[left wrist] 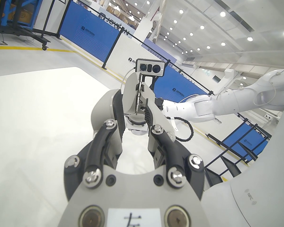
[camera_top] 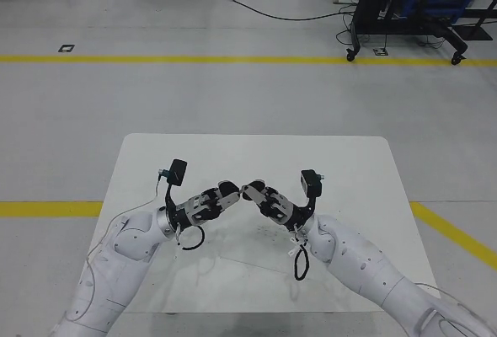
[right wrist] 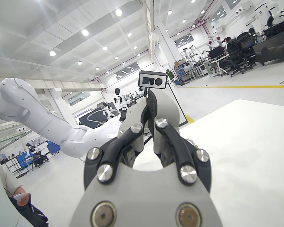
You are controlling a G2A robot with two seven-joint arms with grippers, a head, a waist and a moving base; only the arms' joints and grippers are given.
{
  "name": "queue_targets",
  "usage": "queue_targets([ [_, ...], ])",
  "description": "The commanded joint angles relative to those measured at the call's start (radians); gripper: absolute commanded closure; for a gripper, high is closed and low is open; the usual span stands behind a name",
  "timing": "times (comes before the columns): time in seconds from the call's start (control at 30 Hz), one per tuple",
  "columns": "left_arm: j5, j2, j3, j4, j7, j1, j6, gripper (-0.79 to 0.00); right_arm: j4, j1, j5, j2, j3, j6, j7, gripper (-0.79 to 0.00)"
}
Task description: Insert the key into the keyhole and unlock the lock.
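Above the middle of the white table, we see the two claws meeting tip to tip. In the top view the left gripper comes in from seven o'clock and the right gripper from five o'clock. The left one is still closing, with nothing held between its black pads yet. The right one is pinched tight on a thin dark blade, the key, seen edge-on and reaching toward the left gripper's open fingers. We cannot tell how deep it reaches, if it has gone in between them at all, or whether it has turned. We judge that the key is being passed in the air from the right gripper to the left.
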Motion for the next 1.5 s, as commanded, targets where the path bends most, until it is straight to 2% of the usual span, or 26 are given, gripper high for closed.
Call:
queue_targets([
  [0.0,0.0,0.001,0.004,0.0,-0.001,-0.001,-0.003,-0.114,0.001,0.001,-0.004,0.001,-0.004,0.0,-0.006,0.0],
  [0.03,0.001,0.001,0.007,0.0,-0.004,-0.002,-0.004,0.0,0.002,0.002,-0.004,0.001,-0.007,0.0,-0.007,0.0],
  [0.37,-0.001,0.006,0.009,0.004,0.02,-0.006,0.001,0.0,0.008,0.019,0.001,0.002,-0.031,0.0,-0.001,0.0],
  [0.4,-0.001,0.006,0.007,0.004,0.026,-0.006,0.001,0.0,0.008,0.021,0.004,0.002,-0.035,0.0,0.005,-0.139],
  [0.43,0.0,0.006,0.005,0.004,0.033,-0.005,0.0,0.0,0.009,0.024,0.011,0.003,-0.039,0.0,0.012,-0.372],
  [0.47,0.0,0.007,0.002,0.005,0.04,-0.005,0.0,0.0,0.009,0.025,0.014,0.003,-0.039,0.0,0.014,-0.785],
  [0.73,-0.009,0.011,-0.063,0.018,0.159,0.017,0.03,0.0,0.009,0.025,0.014,0.003,-0.039,0.0,0.014,-0.785],
  [0.97,-0.012,0.011,-0.065,0.02,0.164,0.019,0.033,0.0,0.009,0.025,0.014,0.003,-0.039,0.0,0.014,-0.785],
  [1.1,0.029,0.011,-0.072,-0.009,0.176,0.03,0.056,0.0,0.009,0.025,0.014,0.003,-0.039,0.0,0.014,-0.785],
  [1.2,0.07,0.018,-0.071,-0.018,0.116,0.04,0.053,0.0,0.015,0.037,-0.05,0.015,-0.025,0.07,0.173,-0.785],
  [1.3,0.085,0.026,-0.052,-0.034,0.019,0.042,0.07,0.0,0.014,0.04,-0.036,0.042,0.018,0.04,0.315,-0.785],
  [1.47,0.071,0.036,-0.014,-0.057,-0.113,0.028,0.048,0.0,-0.05,-0.007,0.015,0.099,0.118,0.005,0.482,-0.785],
])
